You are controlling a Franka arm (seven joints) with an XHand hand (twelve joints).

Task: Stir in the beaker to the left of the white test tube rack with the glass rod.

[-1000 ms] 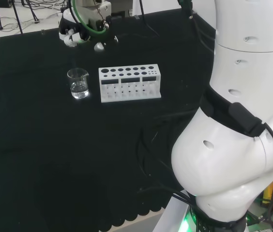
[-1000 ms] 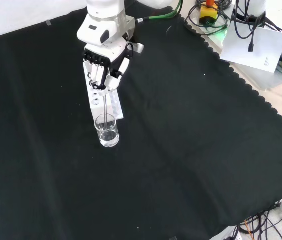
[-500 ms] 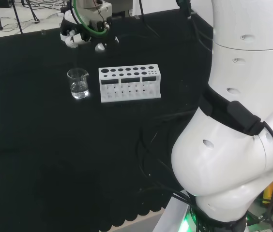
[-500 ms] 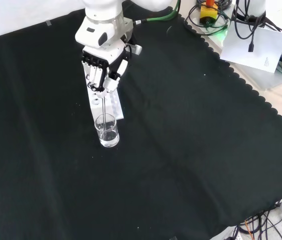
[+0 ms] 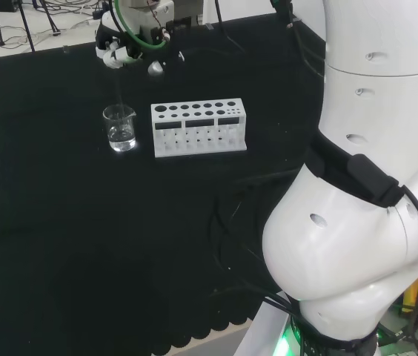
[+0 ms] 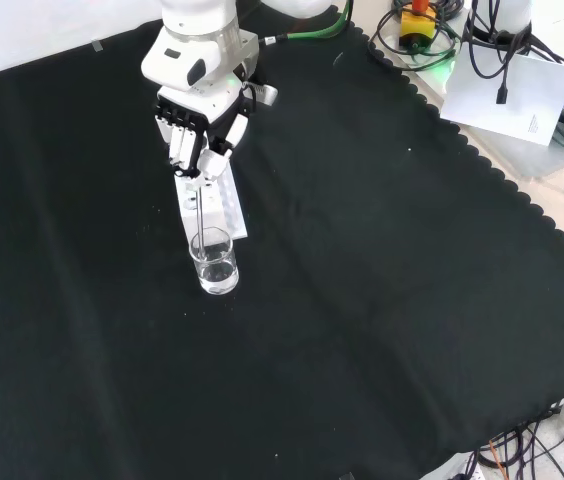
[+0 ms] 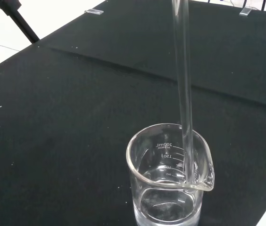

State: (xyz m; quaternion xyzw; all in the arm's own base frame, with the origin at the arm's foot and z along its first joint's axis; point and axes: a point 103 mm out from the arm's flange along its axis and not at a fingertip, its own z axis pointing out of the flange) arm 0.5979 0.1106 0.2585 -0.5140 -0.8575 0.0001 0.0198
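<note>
The hand (image 6: 196, 130) hangs above the beaker (image 6: 213, 261), its fingers curled round the top of the rod (image 6: 199, 213), which stands nearly upright. In the wrist view the rod's (image 7: 182, 84) lower end dips inside the beaker's (image 7: 169, 179) rim, above clear liquid. The beaker (image 5: 120, 127) stands just left of the rack (image 5: 198, 126) in the head view.

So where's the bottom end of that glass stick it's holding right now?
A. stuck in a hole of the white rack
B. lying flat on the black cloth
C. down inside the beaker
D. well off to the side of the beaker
C: in the wrist view the glass rod passes the rim and reaches down inside the beaker, while the hand holds it from above.
</note>
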